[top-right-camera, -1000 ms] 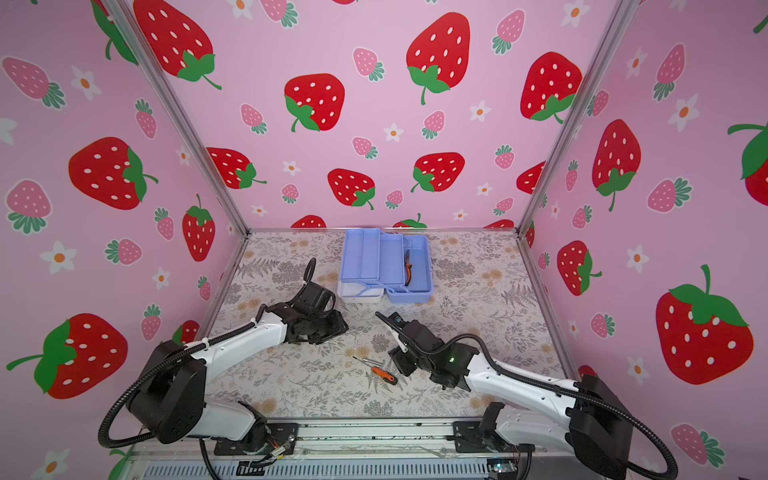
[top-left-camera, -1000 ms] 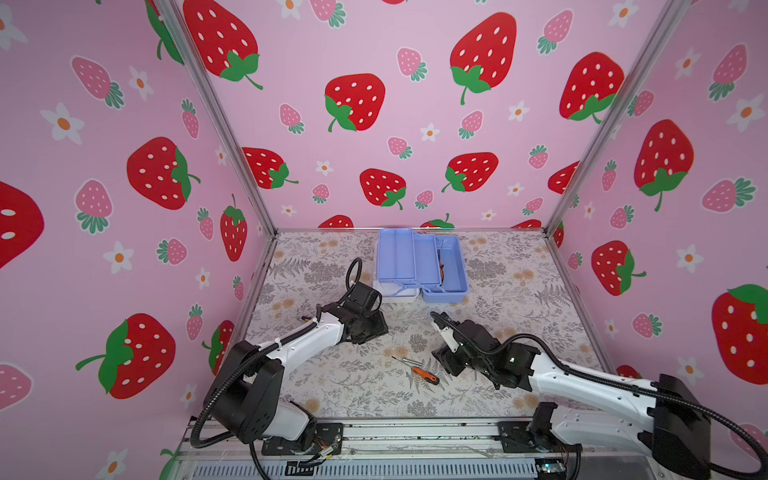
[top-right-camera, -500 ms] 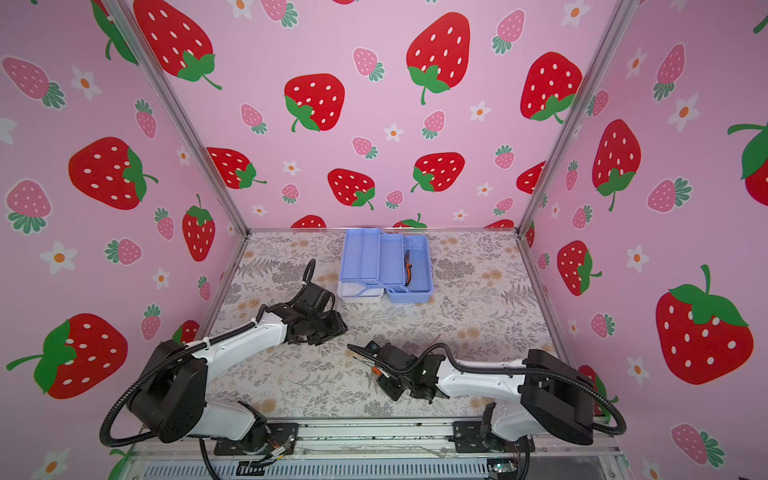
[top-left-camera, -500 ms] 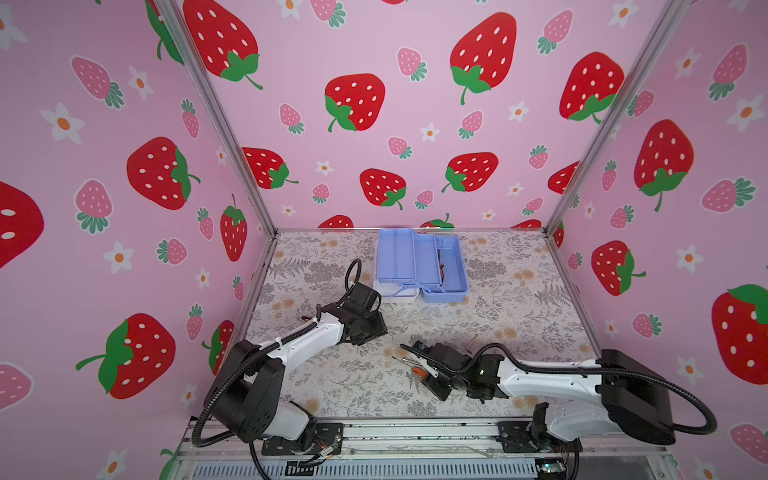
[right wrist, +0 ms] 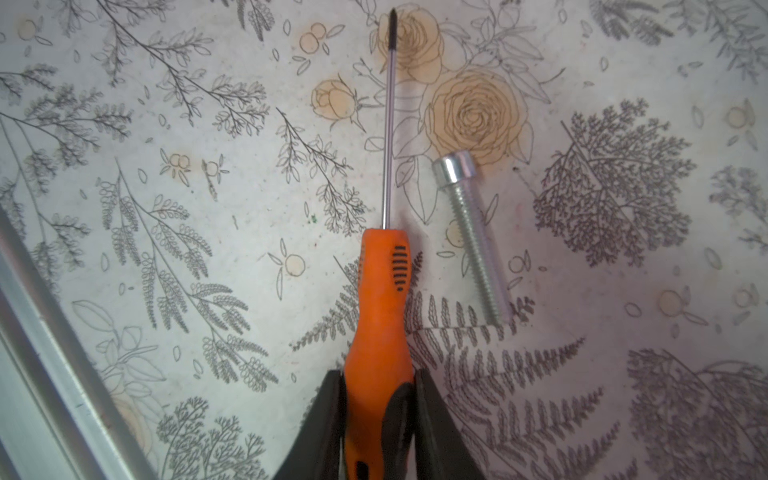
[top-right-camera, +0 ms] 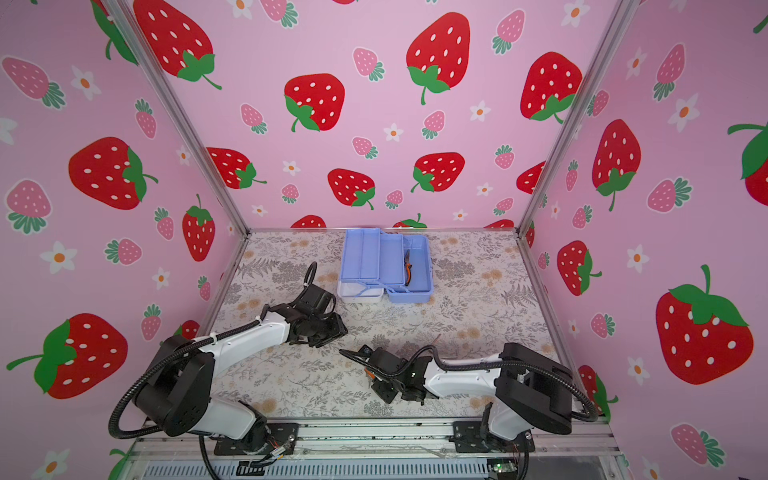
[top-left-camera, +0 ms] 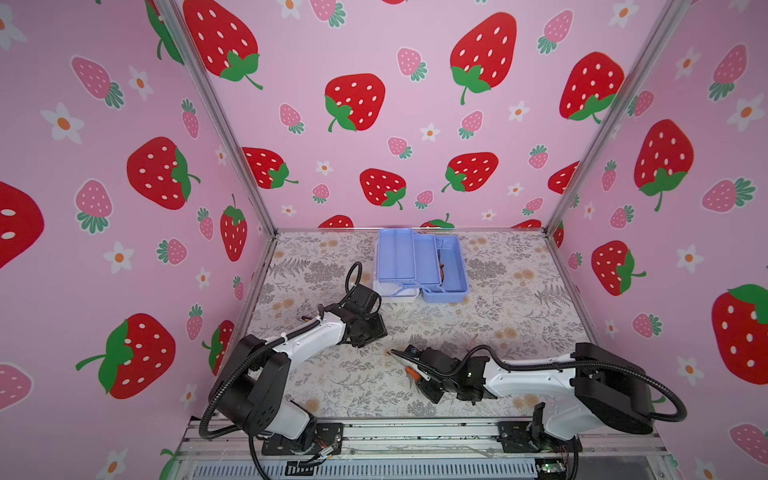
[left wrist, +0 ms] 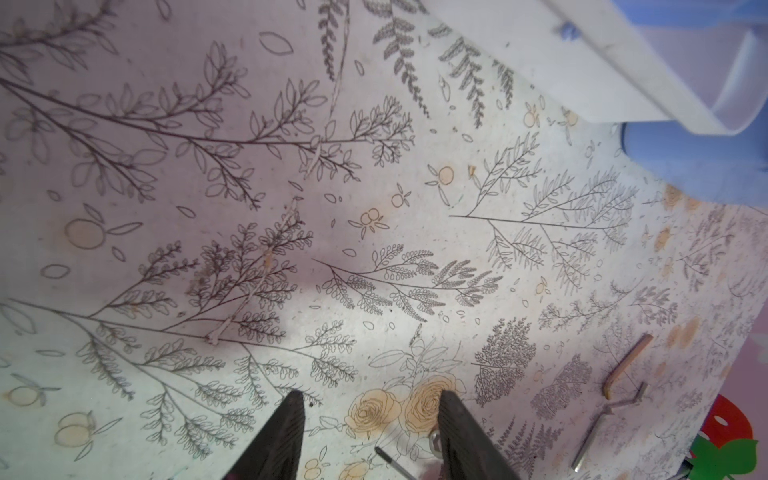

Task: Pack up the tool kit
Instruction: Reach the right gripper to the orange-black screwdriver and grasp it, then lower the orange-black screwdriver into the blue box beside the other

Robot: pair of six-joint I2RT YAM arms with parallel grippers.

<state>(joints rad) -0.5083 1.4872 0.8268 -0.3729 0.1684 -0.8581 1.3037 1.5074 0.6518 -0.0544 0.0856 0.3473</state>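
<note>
Right wrist view: we see a bolt [right wrist: 473, 241] beside the screwdriver [right wrist: 382, 291] our right hand [right wrist: 376, 374] pinches; left hand [left wrist: 372, 395] gapes, empty.

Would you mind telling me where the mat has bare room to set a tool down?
Bare: mat right of the tool kit up to the wall, and left of it. Crowded: around the right gripper, screwdriver and bolt.

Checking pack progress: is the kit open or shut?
Open: kit lies spread, trays fanned out, a tool visible in its base.
</note>
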